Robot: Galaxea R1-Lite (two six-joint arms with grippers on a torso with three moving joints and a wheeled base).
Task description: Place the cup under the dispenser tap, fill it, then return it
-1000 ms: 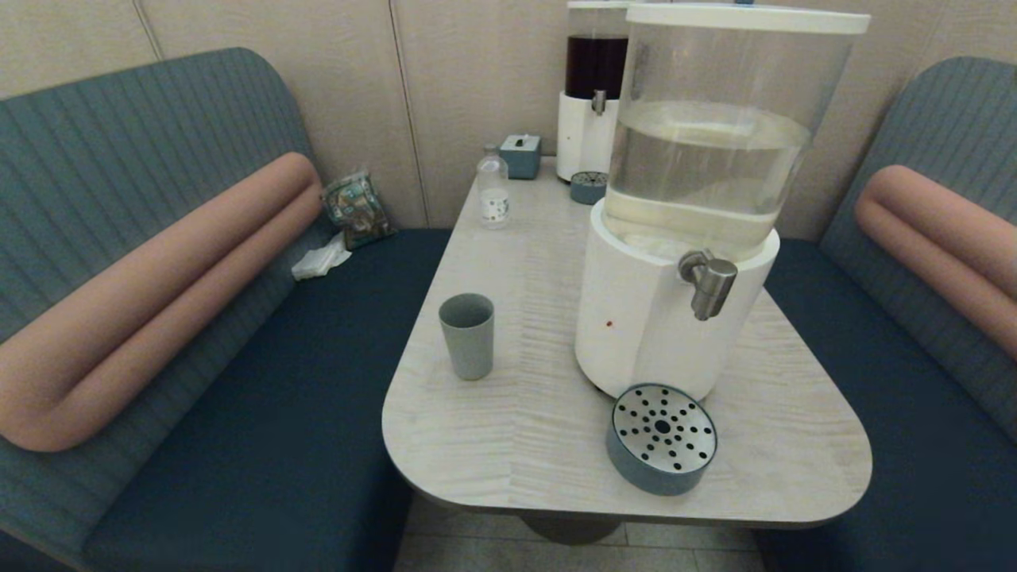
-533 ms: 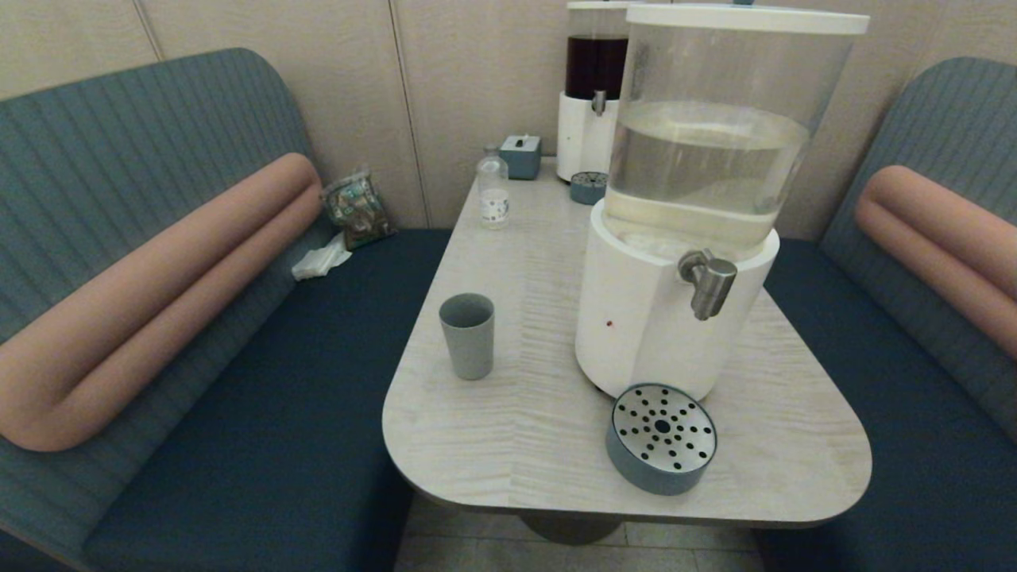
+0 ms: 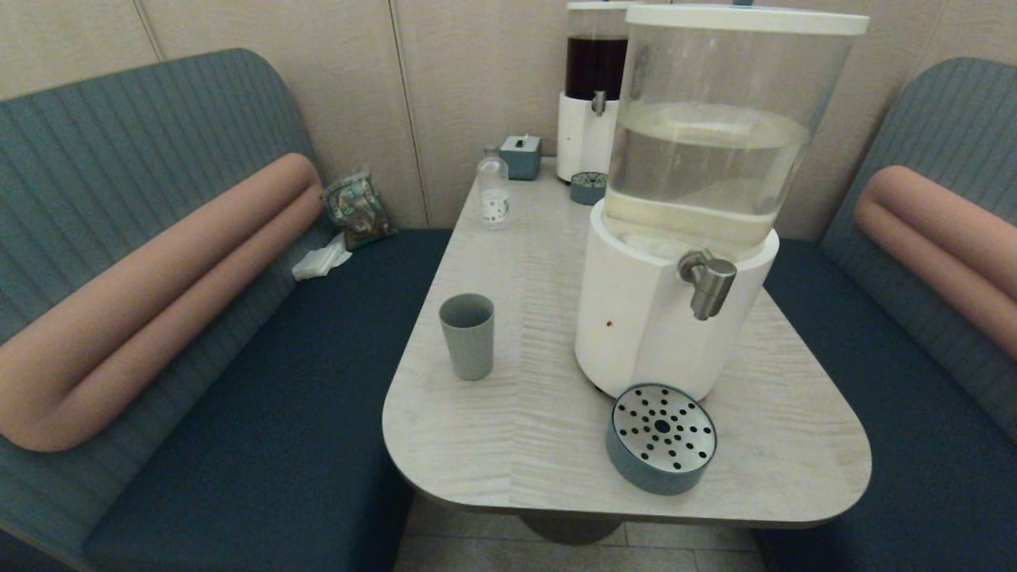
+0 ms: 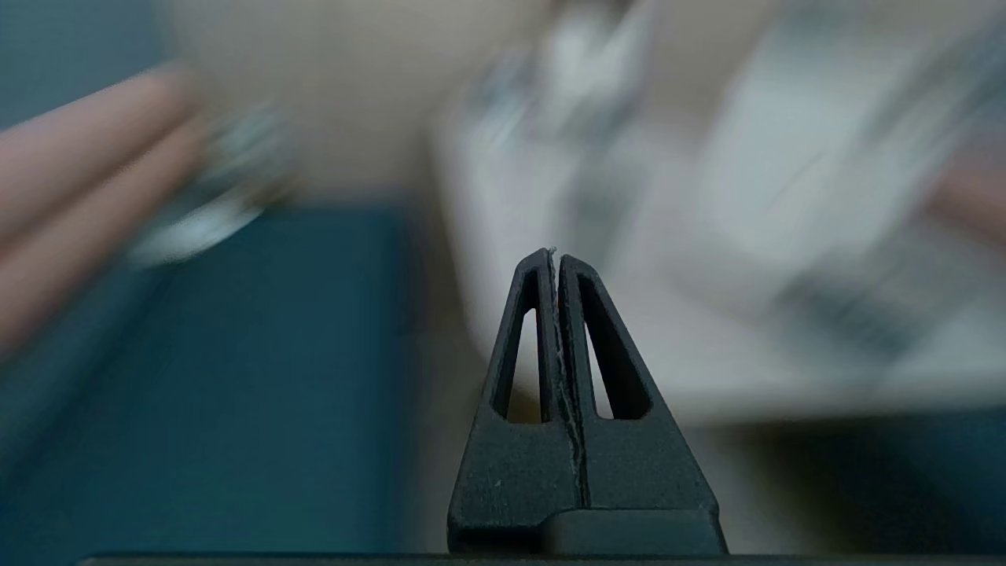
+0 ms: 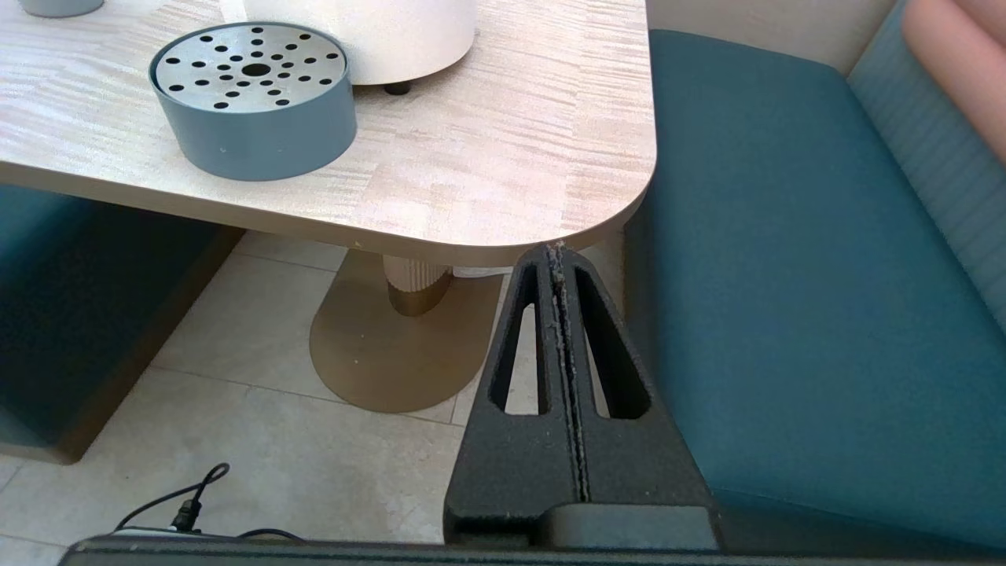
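The grey-blue cup [image 3: 468,335] stands upright on the left part of the table [image 3: 540,445], empty-looking and apart from everything. The steel dispenser tap [image 3: 707,282] juts from the white base of the large dispenser [image 3: 683,262] with pale liquid in its clear tank. Neither arm shows in the head view. My left gripper [image 4: 556,255] is shut and empty, low off the table's near left side, its view smeared. My right gripper [image 5: 557,250] is shut and empty, below the table's near right corner above the floor.
A round blue drip tray [image 3: 662,438] with a perforated steel top sits in front of the dispenser. At the back stand a dark-liquid dispenser [image 3: 592,95], a small clear bottle [image 3: 493,191] and a tissue box [image 3: 520,155]. Blue benches [image 3: 262,413] flank the table.
Nothing on the table has moved in the head view. No arm has come into that view.
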